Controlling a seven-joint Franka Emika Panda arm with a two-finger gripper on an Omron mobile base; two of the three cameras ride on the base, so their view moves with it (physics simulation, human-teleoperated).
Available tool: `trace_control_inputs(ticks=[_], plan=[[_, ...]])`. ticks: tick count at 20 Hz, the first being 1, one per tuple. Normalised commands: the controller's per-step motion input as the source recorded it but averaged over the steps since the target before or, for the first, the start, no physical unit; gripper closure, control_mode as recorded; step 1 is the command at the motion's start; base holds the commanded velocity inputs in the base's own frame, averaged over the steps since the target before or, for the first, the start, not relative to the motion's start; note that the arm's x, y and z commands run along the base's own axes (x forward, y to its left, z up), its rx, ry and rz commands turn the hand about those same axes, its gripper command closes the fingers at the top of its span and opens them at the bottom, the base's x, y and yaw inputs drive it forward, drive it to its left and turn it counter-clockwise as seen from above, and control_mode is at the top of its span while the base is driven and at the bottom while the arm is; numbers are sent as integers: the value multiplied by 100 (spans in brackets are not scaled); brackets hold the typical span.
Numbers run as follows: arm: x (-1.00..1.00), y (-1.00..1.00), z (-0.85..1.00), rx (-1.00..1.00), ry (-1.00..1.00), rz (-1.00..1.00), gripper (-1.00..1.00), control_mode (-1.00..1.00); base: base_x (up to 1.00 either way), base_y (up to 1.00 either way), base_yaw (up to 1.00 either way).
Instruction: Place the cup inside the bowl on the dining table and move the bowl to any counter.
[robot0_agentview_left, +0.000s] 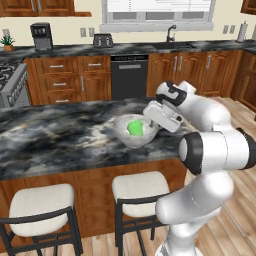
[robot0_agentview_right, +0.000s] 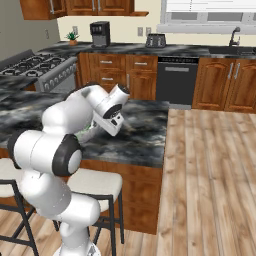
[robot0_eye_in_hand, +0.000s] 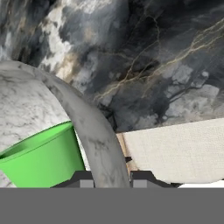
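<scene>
1. Here, the end effector (robot0_eye_in_hand: 109, 177) pinches the rim of the speckled bowl (robot0_agentview_left: 126, 135), one finger on each side.
2. The green cup (robot0_agentview_left: 134, 127) stands inside the bowl.
3. The bowl sits near the front edge of the marbled dining counter (robot0_agentview_left: 55, 135), above a white stool (robot0_eye_in_hand: 179, 148).

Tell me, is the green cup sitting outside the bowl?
No, the cup sits inside the bowl on the dining table.

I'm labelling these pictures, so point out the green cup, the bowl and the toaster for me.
green cup (robot0_agentview_left: 135, 127), left base view, its side wall inside the bowl.
bowl (robot0_eye_in_hand: 94, 131), hand view, its rim between the finger tips.
toaster (robot0_agentview_left: 103, 40), left base view, its front face.
</scene>
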Motion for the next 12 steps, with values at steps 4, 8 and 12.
trace_control_inputs(ticks=[4,8,12], plan=[[-53,-36,16,0,0,0,100,-100,0,0,0],[-58,-29,14,0,0,0,100,-100,0,0,0],[-52,-24,18,0,0,0,100,-100,0,0,0]])
